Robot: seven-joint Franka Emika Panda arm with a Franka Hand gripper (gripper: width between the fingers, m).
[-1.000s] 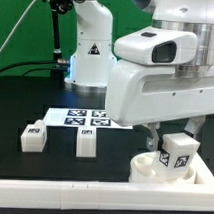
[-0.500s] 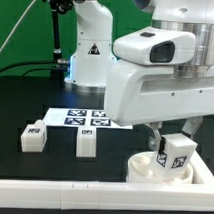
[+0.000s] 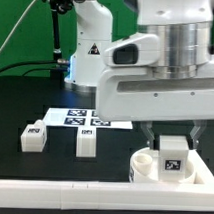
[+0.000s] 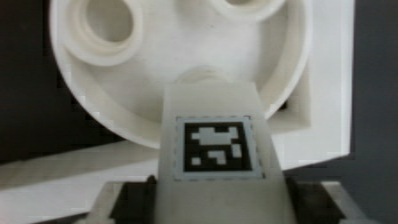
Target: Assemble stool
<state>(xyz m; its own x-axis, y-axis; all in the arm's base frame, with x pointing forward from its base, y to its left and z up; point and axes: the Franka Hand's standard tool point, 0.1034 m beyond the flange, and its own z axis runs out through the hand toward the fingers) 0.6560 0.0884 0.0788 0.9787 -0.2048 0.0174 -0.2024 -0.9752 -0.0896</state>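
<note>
The gripper (image 3: 173, 143) has its fingers clamped on one leg (image 3: 174, 163), tag facing outward, and holds it upright right over the seat disc (image 3: 142, 167). In the wrist view the leg stands in front of the seat disc's rim, with a dark finger pressed against each side of it. Its lower end is hidden in both views, so whether it has entered a socket or only sits at the seat disc's edge cannot be told.

Two open sockets (image 4: 103, 32) show on the seat disc beyond the held leg, and no leg is seen fixed in either. Two more legs (image 3: 32, 138) (image 3: 86, 142) lie loose on the table (image 3: 25, 102), well apart from the seat disc, towards the exterior view's left. The marker board (image 3: 85, 118) lies behind them, farther from the seat disc.

By this, the job looks early: one leg is being fitted, and at least two remain to be fetched and set
</note>
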